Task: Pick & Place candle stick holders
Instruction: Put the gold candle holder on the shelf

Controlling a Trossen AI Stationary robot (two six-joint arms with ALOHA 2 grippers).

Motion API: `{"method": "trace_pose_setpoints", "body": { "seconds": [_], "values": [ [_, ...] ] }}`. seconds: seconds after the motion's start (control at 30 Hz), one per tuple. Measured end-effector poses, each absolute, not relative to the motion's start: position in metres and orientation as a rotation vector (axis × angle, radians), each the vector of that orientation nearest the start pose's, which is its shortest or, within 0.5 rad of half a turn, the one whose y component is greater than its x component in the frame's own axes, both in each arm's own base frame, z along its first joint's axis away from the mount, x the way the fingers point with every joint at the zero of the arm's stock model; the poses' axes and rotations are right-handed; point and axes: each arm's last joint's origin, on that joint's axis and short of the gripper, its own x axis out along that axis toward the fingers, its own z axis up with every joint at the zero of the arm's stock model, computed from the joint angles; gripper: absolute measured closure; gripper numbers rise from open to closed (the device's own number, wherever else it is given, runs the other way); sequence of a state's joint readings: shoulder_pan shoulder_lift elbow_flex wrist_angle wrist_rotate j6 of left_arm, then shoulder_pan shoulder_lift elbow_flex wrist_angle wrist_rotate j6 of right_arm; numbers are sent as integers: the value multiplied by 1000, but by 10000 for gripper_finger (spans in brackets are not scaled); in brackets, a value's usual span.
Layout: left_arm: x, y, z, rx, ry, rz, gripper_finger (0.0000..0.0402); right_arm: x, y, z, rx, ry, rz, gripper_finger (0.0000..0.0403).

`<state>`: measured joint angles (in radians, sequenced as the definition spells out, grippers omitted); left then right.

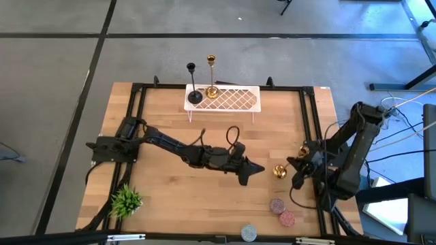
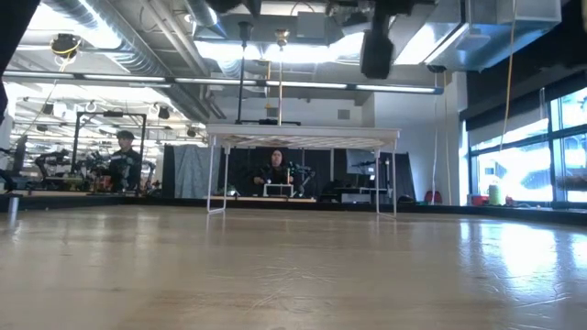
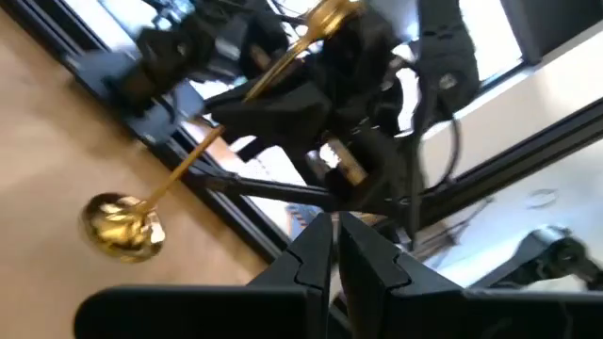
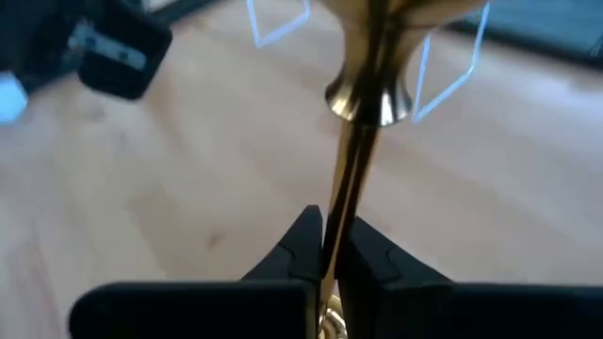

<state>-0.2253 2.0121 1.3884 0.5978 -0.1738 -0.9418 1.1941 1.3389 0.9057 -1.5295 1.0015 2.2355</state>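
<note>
A matte black holder (image 1: 193, 83) and a gold holder (image 1: 211, 76) stand upright by their round bases on the white wire rack (image 1: 235, 100) at the table's far middle. A second gold holder (image 1: 279, 171) is tilted at the table's right, its round base (image 3: 122, 226) low over the wood. My right gripper (image 1: 300, 167) is shut on its stem. My left gripper (image 1: 250, 171) reaches over the table's middle, just left of that holder. It is shut and empty (image 3: 334, 247). My right gripper pinches the gold holder's thin stem (image 4: 341, 221) between its two fingers, on the stem's upper part away from the base. The fingers come from the table's right side and lie across the stem. The holder leans, base toward the left arm; whether the base touches the wood I cannot tell.
A small green plant (image 1: 126, 199) stands at the near left. Three round discs (image 1: 277, 204) (image 1: 287, 218) (image 1: 248, 233) lie at the near right. A black frame rail (image 1: 315, 129) borders the table. People sit in the room beyond (image 2: 275, 170).
</note>
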Motion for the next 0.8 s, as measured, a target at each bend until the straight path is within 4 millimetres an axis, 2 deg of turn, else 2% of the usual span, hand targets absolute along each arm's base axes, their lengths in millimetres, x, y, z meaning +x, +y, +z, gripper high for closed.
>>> {"method": "trace_pose_setpoints", "body": {
  "seconds": [0.1, 0.2, 0.33, 0.43, 0.6, 0.7, 0.8],
  "values": [
    [441, -86, 270, -855, 70, -1, 392, 93, 145, 257, 374, 384, -640, 387],
    [420, -71, 298, -731, 142, 81, 399, 97, 136, 278, 367, 340, -600, 388],
    [382, -51, 336, -565, 221, 213, 398, 102, 125, 302, 312, 323, -587, 388],
    [352, -38, 356, -468, 274, 298, 400, 110, 113, 322, 252, 328, -602, 388],
    [317, -15, 379, -373, 313, 368, 399, 132, 95, 363, 225, 285, -588, 388],
    [309, -3, 386, -335, 311, 348, 400, 154, 85, 386, 182, 251, -519, 388],
    [304, 10, 385, -328, 326, 274, 400, 182, 72, 408, 165, 172, -401, 388]
  ]
}}
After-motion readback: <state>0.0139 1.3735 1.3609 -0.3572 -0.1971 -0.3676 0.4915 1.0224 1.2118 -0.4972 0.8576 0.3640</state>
